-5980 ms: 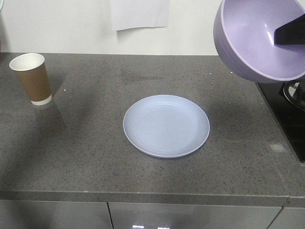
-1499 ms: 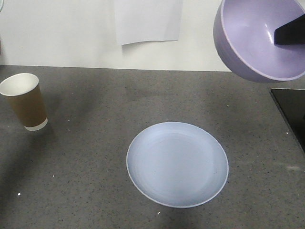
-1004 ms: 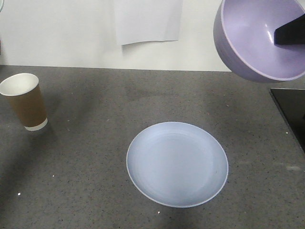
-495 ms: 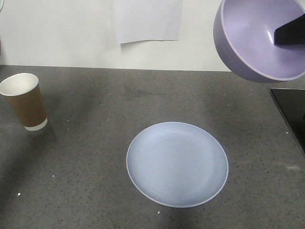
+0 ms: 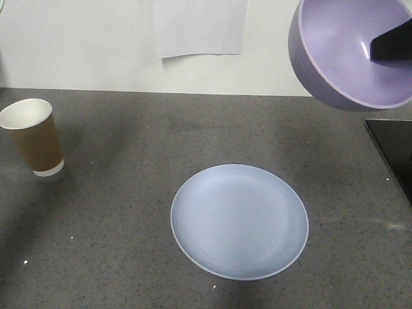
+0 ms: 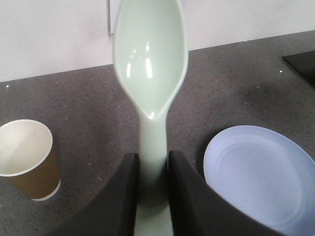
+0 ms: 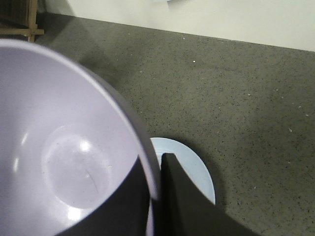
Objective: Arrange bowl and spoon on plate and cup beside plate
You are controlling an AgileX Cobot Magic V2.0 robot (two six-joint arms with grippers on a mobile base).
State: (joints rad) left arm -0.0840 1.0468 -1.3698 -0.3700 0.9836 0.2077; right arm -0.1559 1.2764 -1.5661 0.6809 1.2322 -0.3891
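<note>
The pale blue plate (image 5: 239, 221) lies on the grey counter, also in the left wrist view (image 6: 263, 172) and partly behind the finger in the right wrist view (image 7: 193, 167). The brown paper cup (image 5: 35, 137) stands upright at the far left (image 6: 28, 160). The lavender bowl (image 5: 351, 48) hangs high at the upper right, tilted, with my right gripper (image 7: 156, 169) shut on its rim (image 7: 74, 147), one finger inside and one outside. My left gripper (image 6: 151, 162) is shut on the handle of the mint-green spoon (image 6: 150, 59), scoop pointing away.
A black hob surface (image 5: 394, 154) sits at the counter's right edge. A white paper sheet (image 5: 199, 27) hangs on the back wall. A wooden frame (image 7: 22, 19) shows at the far corner in the right wrist view.
Since six seconds ago the front view has shifted closer, so the plate and cup sit lower in frame. Over the last 1.5 seconds nothing has visibly moved.
</note>
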